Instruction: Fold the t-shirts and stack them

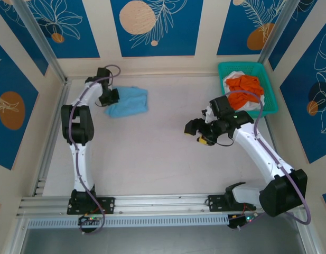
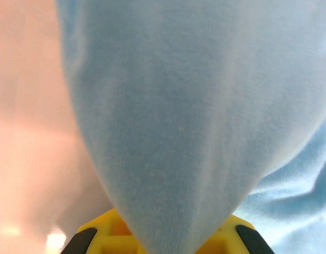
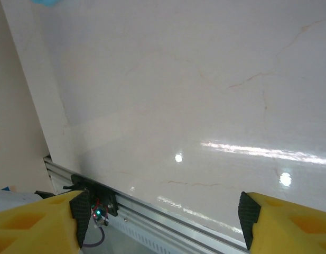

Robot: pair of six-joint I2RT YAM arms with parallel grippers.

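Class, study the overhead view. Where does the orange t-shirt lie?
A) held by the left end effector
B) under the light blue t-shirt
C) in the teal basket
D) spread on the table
C: the orange t-shirt lies bunched on a white t-shirt inside the teal basket.

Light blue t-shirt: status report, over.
Left gripper shut on light blue t-shirt edge. Right gripper open above table. Orange t-shirt, white t-shirt in teal basket. Nothing obstructing.

pale glossy table (image 1: 152, 153), blue leaf-print wall panels (image 1: 178, 45)
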